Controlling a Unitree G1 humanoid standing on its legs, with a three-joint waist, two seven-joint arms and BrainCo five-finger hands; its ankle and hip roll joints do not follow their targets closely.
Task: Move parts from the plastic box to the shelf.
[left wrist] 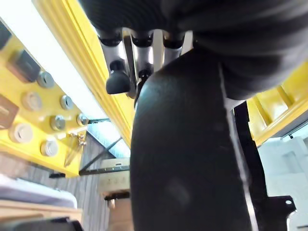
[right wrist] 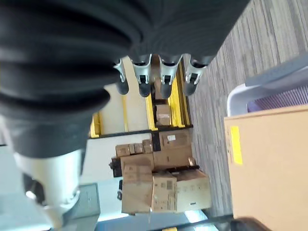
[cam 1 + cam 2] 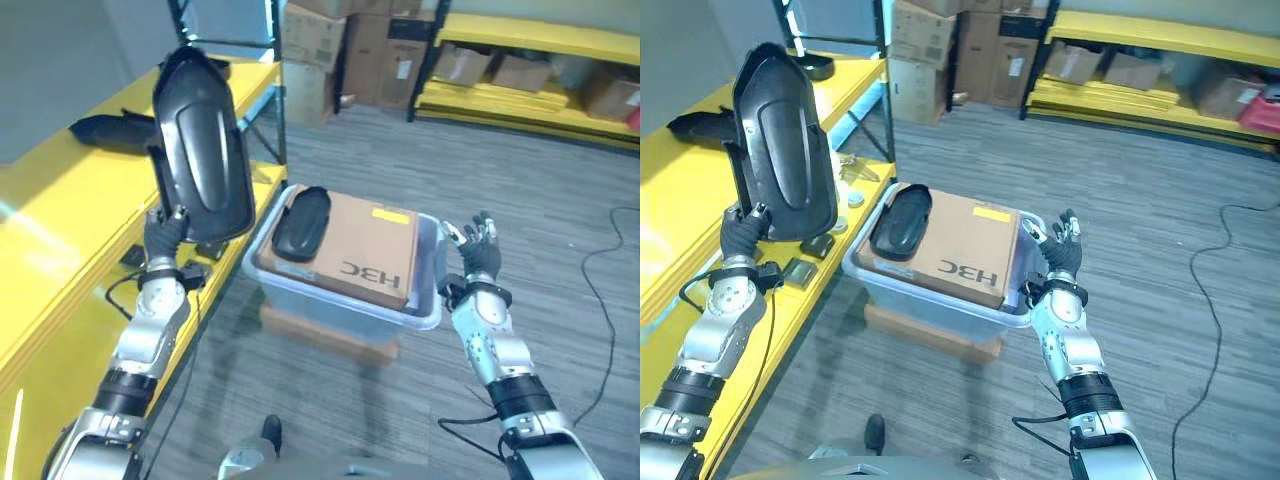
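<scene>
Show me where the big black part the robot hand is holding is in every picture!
Left eye view: the big black part stands upright at upper left, above the left robot hand.
Right eye view: upper left, over the yellow shelf.
Left wrist view: centre, very close.
Right wrist view: not in it.
Shared landmark: the cardboard box in the plastic box.

The cardboard box point(image 3: 362, 248) hides the plastic box's point(image 3: 430, 318) contents.

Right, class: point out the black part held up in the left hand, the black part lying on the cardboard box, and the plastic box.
Held black part point(image 3: 203, 150), left eye view, its raised middle.
Lying black part point(image 3: 301, 222), left eye view, its centre.
Plastic box point(image 3: 345, 309), left eye view, its front wall.
</scene>
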